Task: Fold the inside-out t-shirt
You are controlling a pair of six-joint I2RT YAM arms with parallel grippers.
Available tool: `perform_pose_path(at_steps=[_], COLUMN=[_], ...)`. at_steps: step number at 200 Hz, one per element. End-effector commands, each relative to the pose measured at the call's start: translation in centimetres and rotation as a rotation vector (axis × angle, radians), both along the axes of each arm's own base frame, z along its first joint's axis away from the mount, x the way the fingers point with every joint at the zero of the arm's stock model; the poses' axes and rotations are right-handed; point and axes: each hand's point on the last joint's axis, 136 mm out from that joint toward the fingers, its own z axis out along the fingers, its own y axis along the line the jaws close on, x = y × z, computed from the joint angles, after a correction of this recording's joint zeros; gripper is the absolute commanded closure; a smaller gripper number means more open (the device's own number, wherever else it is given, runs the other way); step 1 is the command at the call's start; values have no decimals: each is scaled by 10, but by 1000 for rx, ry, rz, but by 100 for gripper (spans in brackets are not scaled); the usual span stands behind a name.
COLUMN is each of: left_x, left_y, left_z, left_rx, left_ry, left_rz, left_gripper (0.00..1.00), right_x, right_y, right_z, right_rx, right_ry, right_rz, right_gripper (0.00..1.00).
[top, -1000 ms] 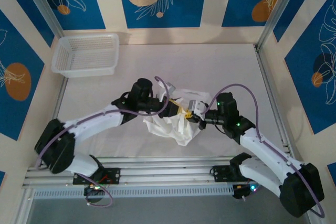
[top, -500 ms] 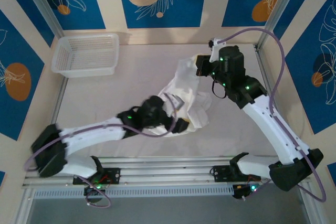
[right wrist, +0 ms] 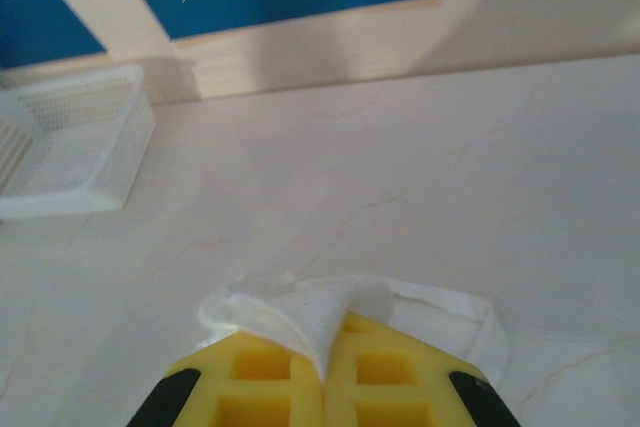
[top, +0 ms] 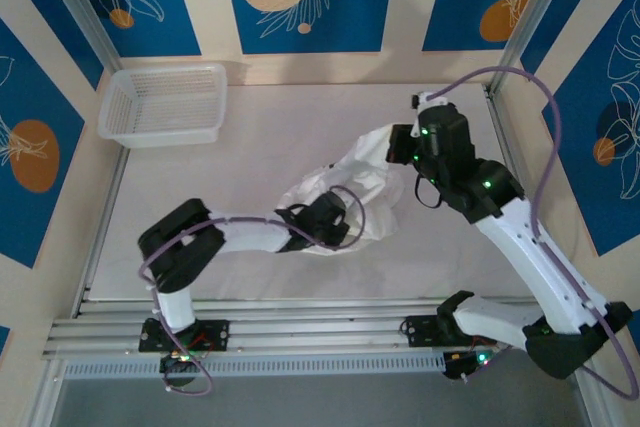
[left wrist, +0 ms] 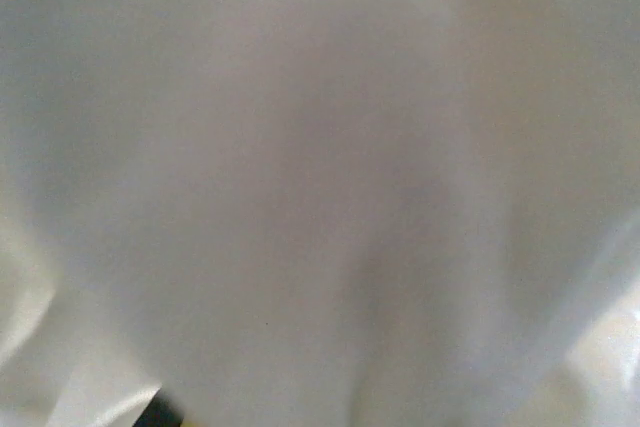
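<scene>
The inside-out t-shirt (top: 372, 169) is a white crumpled bundle in the middle of the table, drawn up toward the back right. There my right gripper (top: 398, 144) holds one corner. In the right wrist view its yellow pads (right wrist: 262, 379) are pressed together with a fold of the t-shirt (right wrist: 300, 309) pinched between them, so my right gripper (right wrist: 325, 352) is shut on it. My left gripper (top: 346, 227) is buried in the shirt's near edge, shut, with its jaws hidden by cloth. White t-shirt fabric (left wrist: 320, 187) lies right against the left wrist camera.
A white mesh basket (top: 162, 104) stands at the back left corner, also in the right wrist view (right wrist: 70, 137). Bare table (top: 250, 137) lies between basket and shirt. Metal frame posts and rails border the table.
My right gripper carried a shirt corner from the centre to the back right, stretching the cloth. My left arm folded in, its gripper opened, then shut inside the shirt's near edge.
</scene>
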Motion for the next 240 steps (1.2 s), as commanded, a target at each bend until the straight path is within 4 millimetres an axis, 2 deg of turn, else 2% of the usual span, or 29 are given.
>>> perform_pose_path(at_steps=[1,17,29,37,53,70,84,96,116,138,149,158,169,186,207,218,228,240], left_x=[1,-21,-34,-39,-39,-26,-7,9,36,50,57,65,75,88,103,110,114,119], left_y=[20,34,47,57,75,87,90,87,77,55,48,45,44,38,29,25,24,24], left_z=[109,195,251,278,314,327,322,310,278,232,207,187,161,134,119,117,118,120], left_rx=[-243,-342,-365,-368,-353,-321,-295,-289,-291,-302,-289,-271,-241,-231,-242,-251,-257,-259], left_ry=[-28,-84,-174,-227,-300,-333,-321,-285,-176,-39,15,43,89,143,166,170,166,152], left_rz=[-48,-171,-218,-222,-188,-137,-88,-70,-48,-72,-67,-50,-21,1,17,26,34,46], left_gripper=[100,100,100,100,100,100,100,100,100,100,100,100,100,99,89,87,87,86], right_x=[-17,-36,-51,-60,-67,-59,-44,-25,6,28,32,33,31,22,-2,-23,-44,-68], right_y=[-32,-34,-39,-45,-61,-77,-91,-103,-125,-142,-140,-130,-113,-88,-51,-17,15,47], right_z=[30,60,86,99,112,103,80,46,-40,-142,-182,-201,-210,-197,-164,-150,-148,-160], right_rx=[10,59,119,146,133,2,-145,-236,-246,-197,-155,-100,-39,30,41,49,62,72], right_ry=[-55,-121,-191,-229,-268,-247,-191,-98,151,380,459,509,539,527,425,350,290,267], right_rz=[-95,-58,-48,-57,-107,-193,-278,-331,-375,-388,-358,-300,-225,-135,-31,72,174,245], right_gripper=[100,100,100,100,100,100,100,100,100,100,88,74,52,39,36,36,37,37])
